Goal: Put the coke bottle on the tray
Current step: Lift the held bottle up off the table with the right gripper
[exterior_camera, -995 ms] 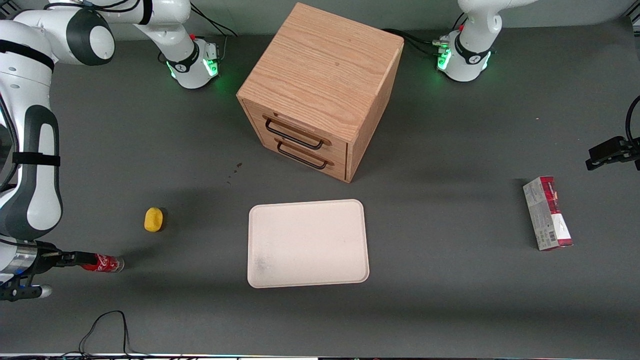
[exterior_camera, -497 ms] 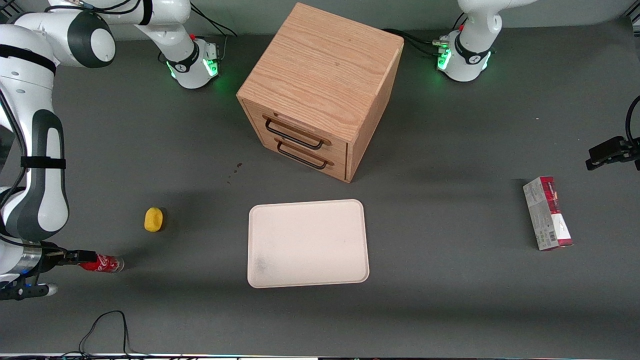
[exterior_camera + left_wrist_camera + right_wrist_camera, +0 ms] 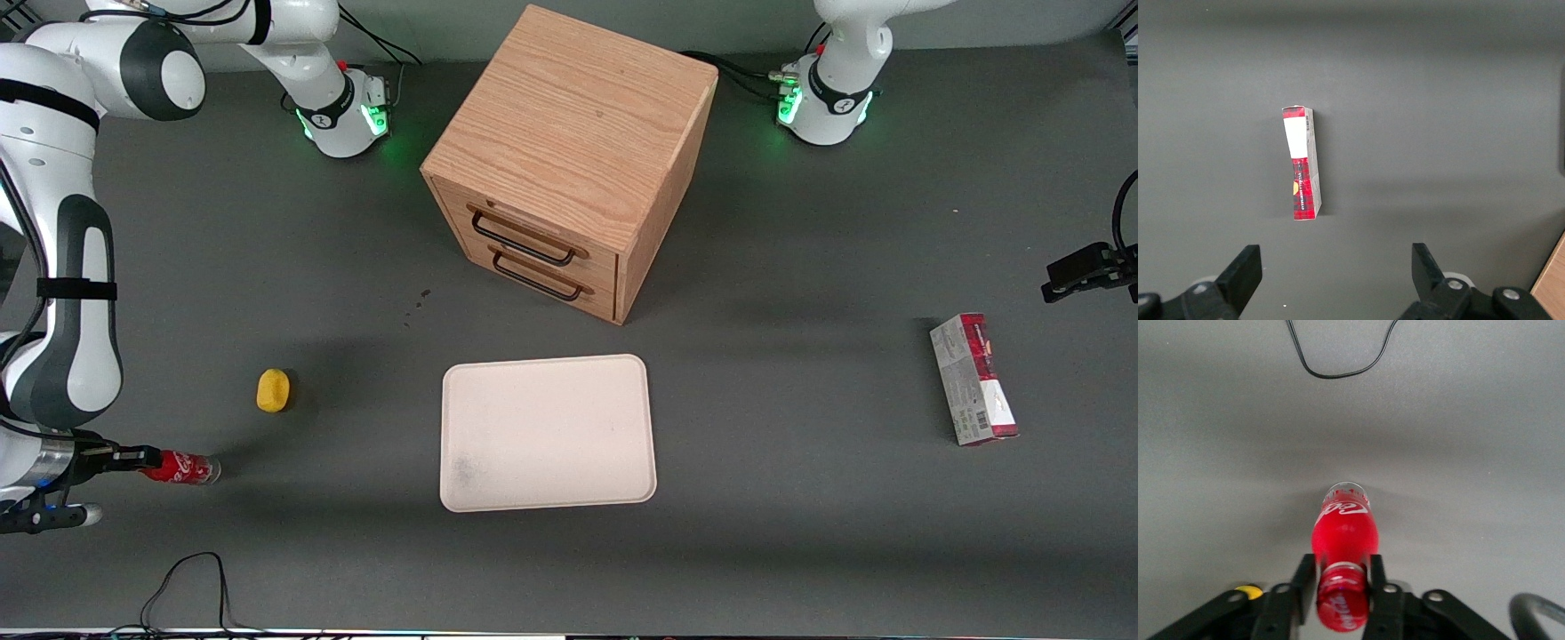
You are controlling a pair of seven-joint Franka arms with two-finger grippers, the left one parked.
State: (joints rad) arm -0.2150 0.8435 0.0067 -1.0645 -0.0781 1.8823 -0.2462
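Note:
The coke bottle (image 3: 185,468) stands upright on the grey table, toward the working arm's end and well away from the tray (image 3: 547,433). In the right wrist view the red coke bottle (image 3: 1345,533) points its clear base away from the camera and its red cap toward it. My gripper (image 3: 1341,577) is low over the table with one black finger on each side of the bottle's neck, closing on it. In the front view the gripper (image 3: 147,460) covers the cap end. The cream tray is flat and holds nothing.
A small yellow object (image 3: 274,390) sits a little farther from the front camera than the bottle. A wooden drawer cabinet (image 3: 569,160) stands past the tray. A red-and-grey carton box (image 3: 973,379) lies toward the parked arm's end. A black cable (image 3: 187,582) loops at the table's near edge.
The working arm's elbow has shifted and the gripper has started closing on the bottle's neck. The bottle stands in the same spot.

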